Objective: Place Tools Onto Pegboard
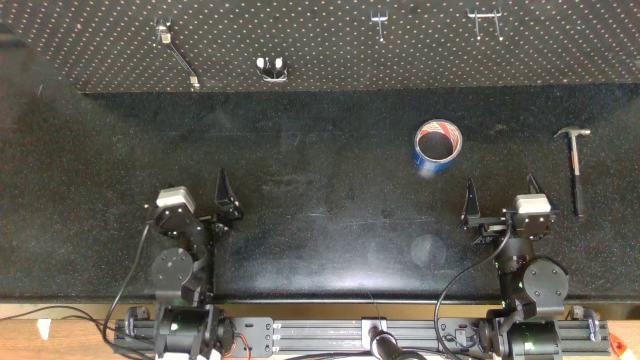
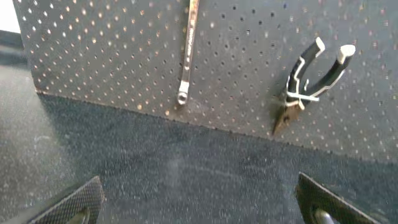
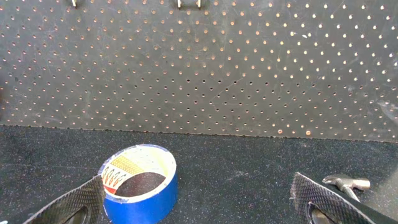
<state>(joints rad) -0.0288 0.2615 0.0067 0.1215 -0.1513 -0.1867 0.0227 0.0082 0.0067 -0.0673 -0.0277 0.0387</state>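
The dark pegboard [image 1: 330,40] stands along the far edge of the table. A wrench [image 1: 178,55] and a pair of pliers [image 1: 270,68] hang on it at the left, seen closer as wrench [image 2: 188,50] and pliers [image 2: 308,81]. A blue tape roll [image 1: 438,147] lies flat on the black mat, right of centre. A hammer [image 1: 574,165] lies at the far right. My left gripper [image 1: 200,205] is open near the front left, empty. My right gripper [image 1: 500,197] is open near the front right, facing the tape roll [image 3: 140,183] and the hammer [image 3: 346,182].
Two bare metal hooks [image 1: 378,20] [image 1: 485,20] stick out of the pegboard at the upper right. The black mat [image 1: 320,200] spreads wide between the two arms.
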